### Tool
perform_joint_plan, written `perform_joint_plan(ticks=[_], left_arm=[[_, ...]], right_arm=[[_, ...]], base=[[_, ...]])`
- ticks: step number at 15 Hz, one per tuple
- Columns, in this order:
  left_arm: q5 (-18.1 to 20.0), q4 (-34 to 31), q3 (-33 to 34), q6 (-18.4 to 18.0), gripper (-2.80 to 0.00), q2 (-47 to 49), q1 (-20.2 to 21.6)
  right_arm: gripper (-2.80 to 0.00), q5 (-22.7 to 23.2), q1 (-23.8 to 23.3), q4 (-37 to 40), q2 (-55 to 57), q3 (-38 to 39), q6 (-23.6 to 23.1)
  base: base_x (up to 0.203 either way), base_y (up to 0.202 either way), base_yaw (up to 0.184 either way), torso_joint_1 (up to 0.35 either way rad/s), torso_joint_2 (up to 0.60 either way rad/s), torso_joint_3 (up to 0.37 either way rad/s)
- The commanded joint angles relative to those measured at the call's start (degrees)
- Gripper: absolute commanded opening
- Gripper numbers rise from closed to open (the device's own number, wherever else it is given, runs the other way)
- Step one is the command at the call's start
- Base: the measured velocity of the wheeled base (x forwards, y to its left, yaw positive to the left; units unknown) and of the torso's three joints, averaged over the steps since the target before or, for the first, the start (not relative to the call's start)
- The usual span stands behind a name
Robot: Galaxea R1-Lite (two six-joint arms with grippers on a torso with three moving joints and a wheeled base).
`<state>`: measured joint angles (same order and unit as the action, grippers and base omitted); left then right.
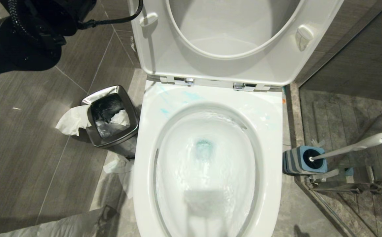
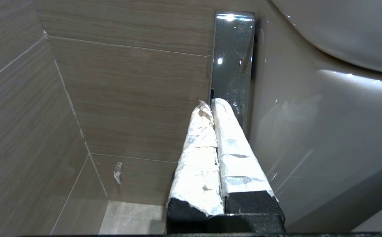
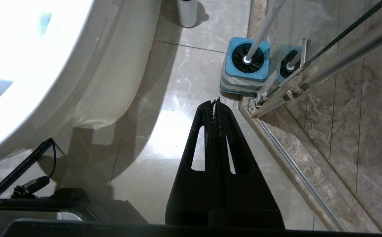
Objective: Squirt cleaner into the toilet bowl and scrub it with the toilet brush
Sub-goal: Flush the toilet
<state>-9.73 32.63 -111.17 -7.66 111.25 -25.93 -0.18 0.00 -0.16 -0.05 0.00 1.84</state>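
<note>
No readable writing showing anywhere; toilet bowl (image 1: 207, 158) standing lid-up, water swirling, cleaner (image 1: 203, 147) tinting drain pool turquoise, faint streaks smearing back rim; toilet brush (image 1: 352, 146) sitting in blue holder (image 1: 298, 161) just right of bowl; left gripper (image 2: 212, 103) pressing paper-wrapped fingers together beside chrome flush lever (image 2: 232, 59); right gripper (image 3: 216, 103) hanging closed, empty, above floor near holder

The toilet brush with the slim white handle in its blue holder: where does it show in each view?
Head view: white-handled toilet brush stands in its blue-and-grey holder, right of the white ceramic toilet bowl, by the glass shower door.
Left wrist view: not in it.
Right wrist view: upper middle, beyond the shut right gripper.
Shared landmark: the holder.
</note>
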Motion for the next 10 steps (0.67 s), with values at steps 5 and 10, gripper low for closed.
perform_joint_plan(ticks=[5,10], left_arm=[[-0.03,0.21,-0.07,0.01,-2.80,-5.92,0.60],[-0.11,0.16,-0.01,-1.26,-2.80,-11.53,0.53]], right_arm=[[-2.80,0.01,0.00,-0.02,0.05,0.00,0.00],[-2.80,0.01,0.00,-0.02,0.05,0.00,0.00]], base=[[0.000,0.000,0.000,0.000,0.00,0.000],[0.000,0.000,0.000,0.000,0.00,0.000]])
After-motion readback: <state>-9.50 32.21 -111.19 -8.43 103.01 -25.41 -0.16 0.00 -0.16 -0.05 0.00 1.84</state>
